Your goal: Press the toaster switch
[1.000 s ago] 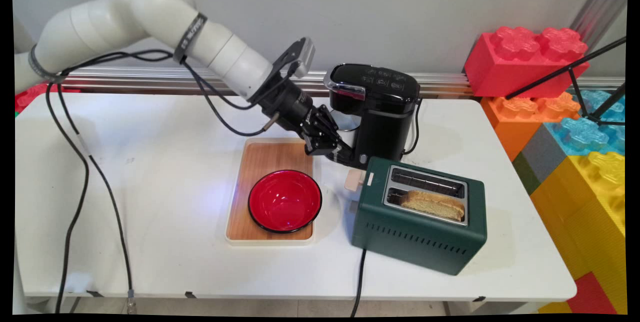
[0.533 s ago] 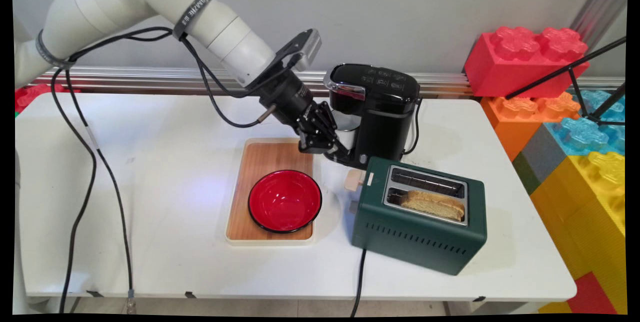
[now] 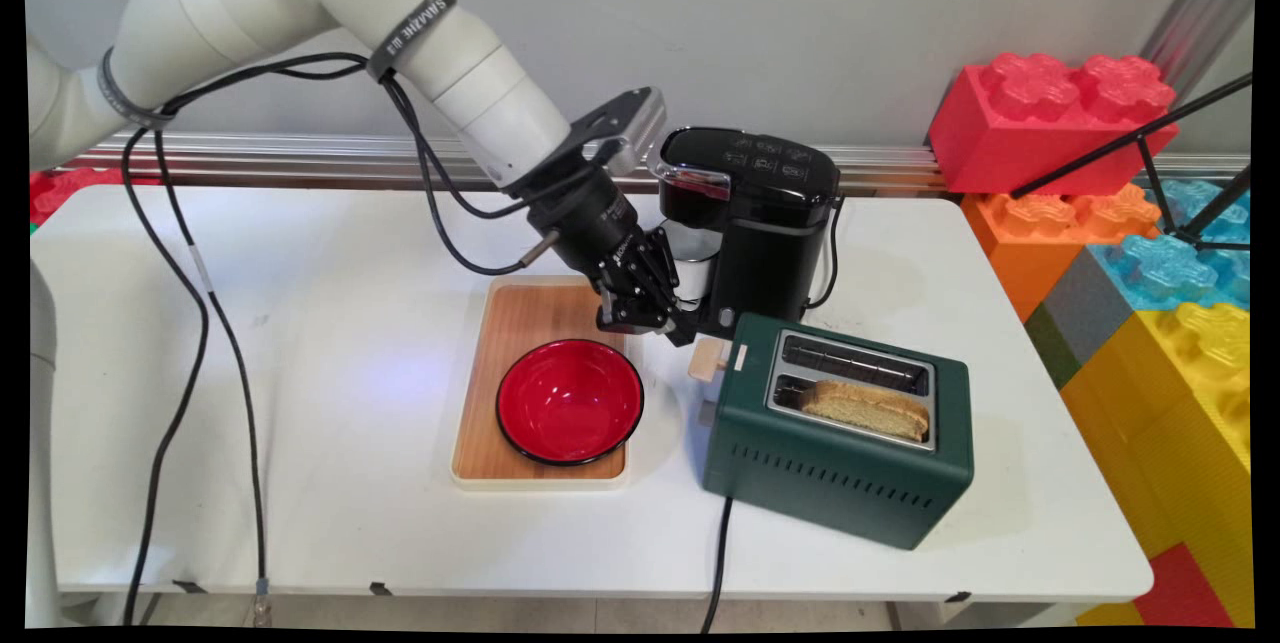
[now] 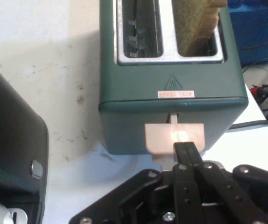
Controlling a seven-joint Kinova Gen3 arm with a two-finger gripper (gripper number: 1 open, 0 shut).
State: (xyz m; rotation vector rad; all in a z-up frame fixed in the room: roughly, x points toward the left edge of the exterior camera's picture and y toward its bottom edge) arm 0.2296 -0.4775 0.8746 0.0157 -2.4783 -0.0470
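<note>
The black two-finger gripper (image 4: 187,148) has its fingers pressed together with nothing between them, and their tips meet the beige plastic lever (image 4: 174,137) on the end of the dark green two-slot toaster (image 3: 838,428). From the hand view the tips seem to rest on the lever's upper edge, though contact cannot be confirmed. Over the last second the arm has swung its wrist upward and steepened, carrying the gripper (image 3: 668,323) from beside the foot of the black coffee machine (image 3: 745,223) toward the toaster's lever (image 3: 708,359), which now appears to sit at the same height as before. A slice of browned toast (image 3: 866,408) stands in the near slot, its top above the rim, while the far slot is vacant. To the gripper's other side, a glossy red bowl with a black rim (image 3: 570,401) sits on a wooden tray with a cream border (image 3: 500,458). All of this rests on the white table (image 3: 300,483), and big coloured plastic building blocks (image 3: 1130,253) are stacked at its right end.
</note>
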